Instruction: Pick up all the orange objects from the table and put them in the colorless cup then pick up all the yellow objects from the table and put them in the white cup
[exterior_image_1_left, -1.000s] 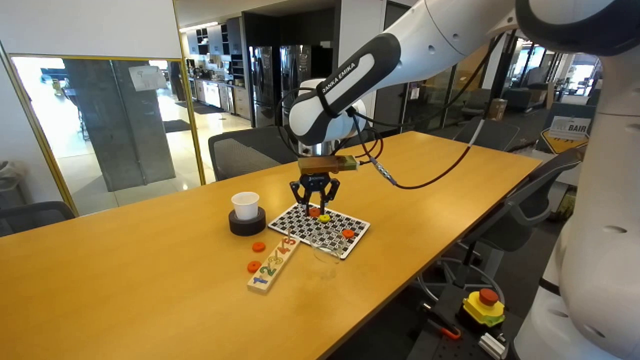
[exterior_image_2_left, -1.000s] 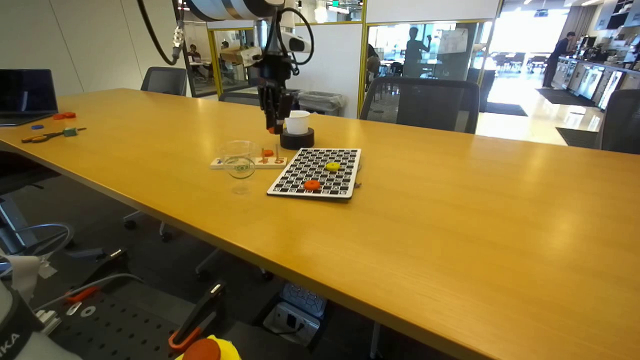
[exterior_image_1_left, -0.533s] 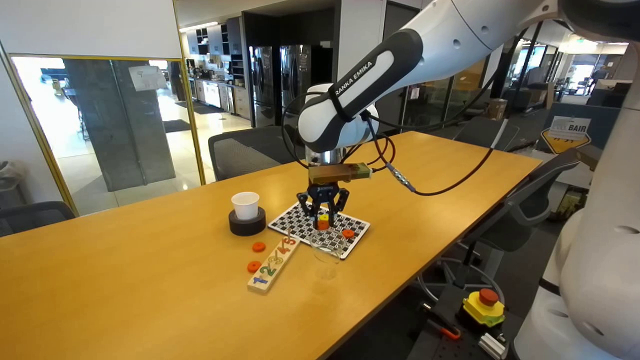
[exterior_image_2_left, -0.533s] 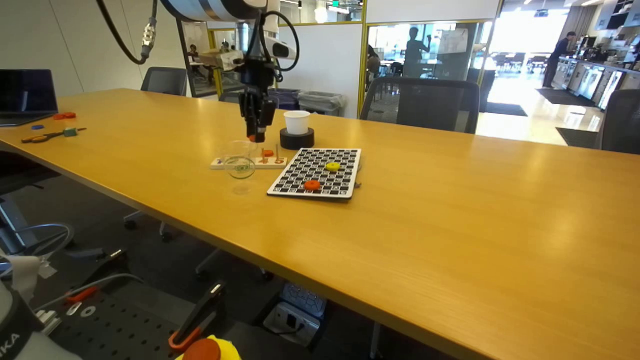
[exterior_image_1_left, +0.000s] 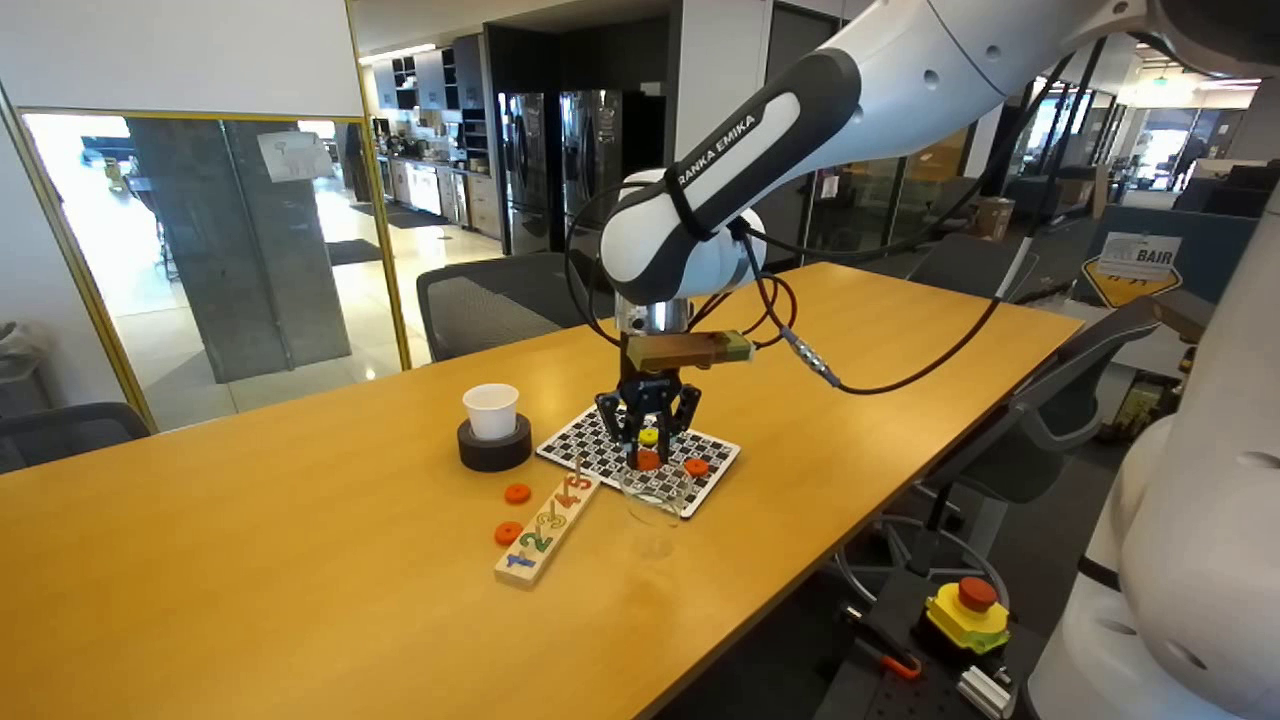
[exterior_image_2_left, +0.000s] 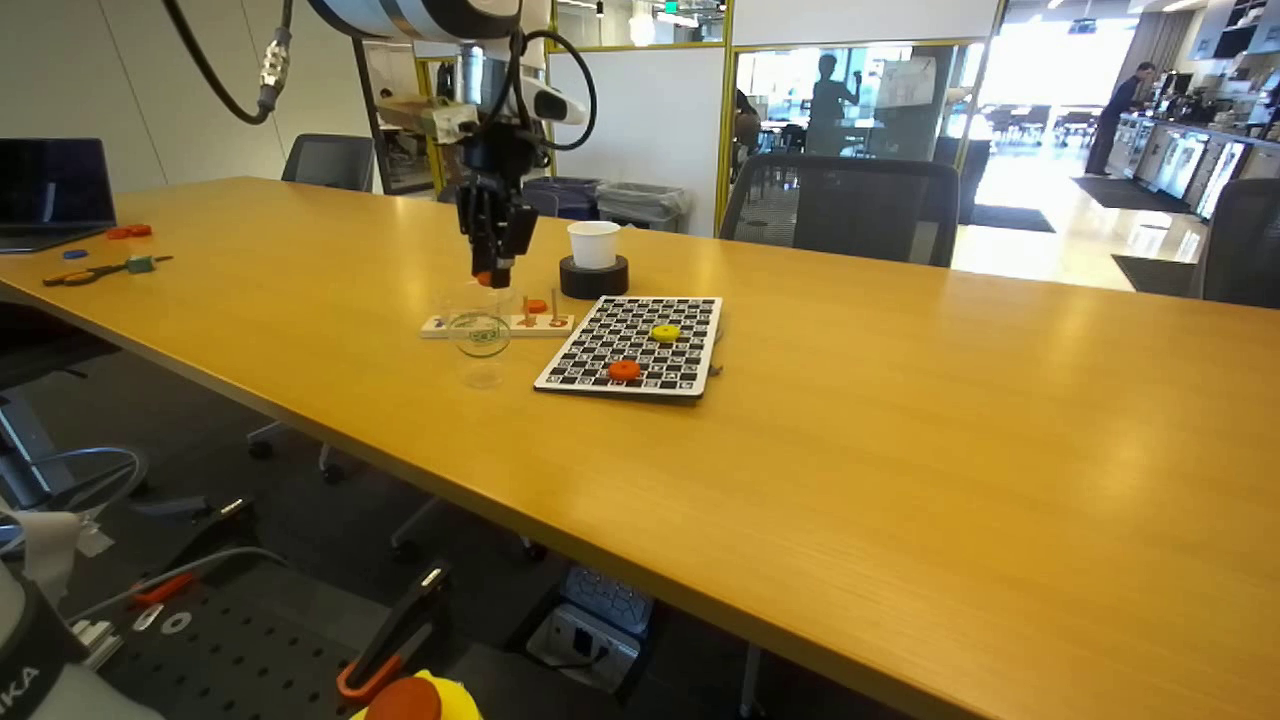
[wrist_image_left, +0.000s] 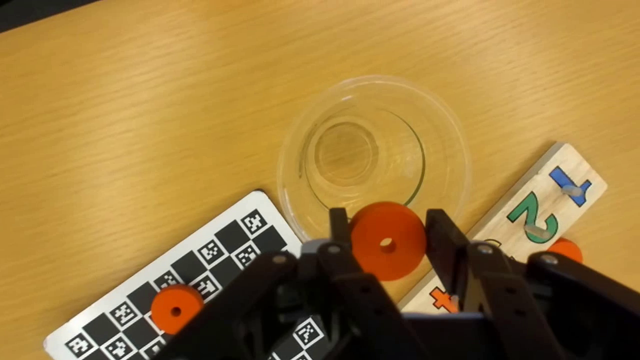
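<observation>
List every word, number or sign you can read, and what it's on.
"RANKA EMIKA": robot arm.
"1 2 3 4 5": wooden peg board.
"BAIR": white sign; letters before it are blurred.
"IKA": grey robot part at an exterior view's lower left.
Too small or blurred: yellow sign, paper sheet.

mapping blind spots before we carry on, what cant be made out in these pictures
Wrist view: much of the checkered board, behind the gripper and past the bottom edge.
Wrist view: the 5 on the numbered strip, hidden by the gripper.
In an exterior view: most of the held orange piece, behind the gripper.
In both exterior views: the inside bottom of the white cup, hidden by its wall.
</observation>
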